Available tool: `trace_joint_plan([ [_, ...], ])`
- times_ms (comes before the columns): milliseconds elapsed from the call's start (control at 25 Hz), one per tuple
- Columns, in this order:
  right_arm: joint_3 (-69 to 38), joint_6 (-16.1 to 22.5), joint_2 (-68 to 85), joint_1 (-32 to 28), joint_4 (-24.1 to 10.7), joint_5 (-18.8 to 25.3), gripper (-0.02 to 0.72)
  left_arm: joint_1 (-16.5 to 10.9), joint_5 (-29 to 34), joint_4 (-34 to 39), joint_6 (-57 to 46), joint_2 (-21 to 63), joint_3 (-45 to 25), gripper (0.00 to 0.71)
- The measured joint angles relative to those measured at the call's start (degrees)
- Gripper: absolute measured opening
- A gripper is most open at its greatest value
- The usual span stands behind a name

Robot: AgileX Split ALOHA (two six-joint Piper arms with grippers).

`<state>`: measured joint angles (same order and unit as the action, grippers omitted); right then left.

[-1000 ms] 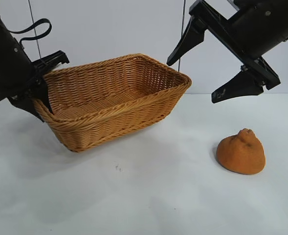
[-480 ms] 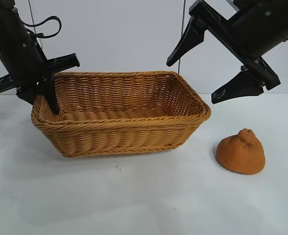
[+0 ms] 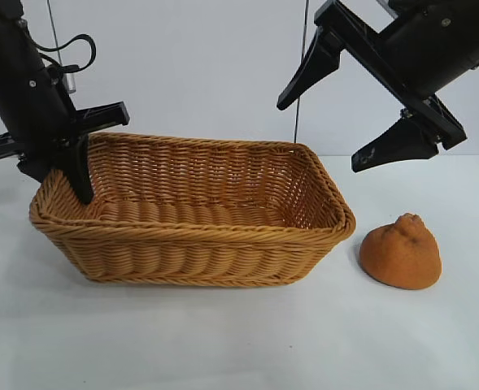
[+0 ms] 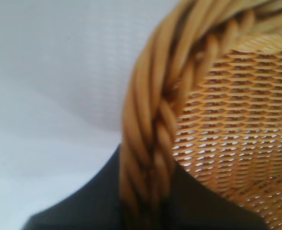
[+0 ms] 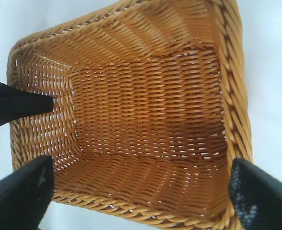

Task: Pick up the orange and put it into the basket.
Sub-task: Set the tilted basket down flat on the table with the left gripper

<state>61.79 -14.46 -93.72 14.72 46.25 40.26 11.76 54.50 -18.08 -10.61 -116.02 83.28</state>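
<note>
The golden wicker basket (image 3: 198, 230) sits level on the white table, left of centre. My left gripper (image 3: 70, 169) is shut on the basket's left braided rim, one finger inside and one outside; the left wrist view shows the rim (image 4: 150, 120) pinched between its dark fingers (image 4: 83, 208). The dull orange, lumpy orange (image 3: 401, 252) lies on the table just right of the basket, apart from it. My right gripper (image 3: 320, 136) hangs wide open and empty, high above the basket's right end. In its wrist view (image 5: 140, 175) it looks down into the empty basket (image 5: 234, 96).
The table (image 3: 239, 341) in front of the basket and the orange is bare white. A white wall stands behind. The left gripper's finger (image 5: 21, 103) shows inside the basket's far end in the right wrist view.
The left gripper has swung the basket round at about the same height, its right end moving toward the front. The right gripper and the orange have not moved.
</note>
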Motion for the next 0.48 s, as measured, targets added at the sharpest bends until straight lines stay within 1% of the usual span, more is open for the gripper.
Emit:
trace_joint_plan([
  [160, 0.0, 0.0, 0.0, 0.0, 0.0, 0.0, 0.68, 0.0, -4.0, -2.0, 0.7, -0.2, -2.5, 0.084],
  [240, 0.0, 0.0, 0.0, 0.0, 0.0, 0.0, 0.68, 0.0, -5.0, -3.8, 2.0, -0.7, -2.9, 0.084],
  [360, 0.0, 0.0, 0.0, 0.0, 0.0, -0.1, 0.68, 0.0, -5.5, -5.6, 4.4, -2.0, -2.9, 0.084],
  [480, 0.0, 0.0, 0.0, 0.0, 0.0, -0.1, 0.68, 0.0, -5.7, -5.7, 5.2, -3.6, -2.9, 0.084],
])
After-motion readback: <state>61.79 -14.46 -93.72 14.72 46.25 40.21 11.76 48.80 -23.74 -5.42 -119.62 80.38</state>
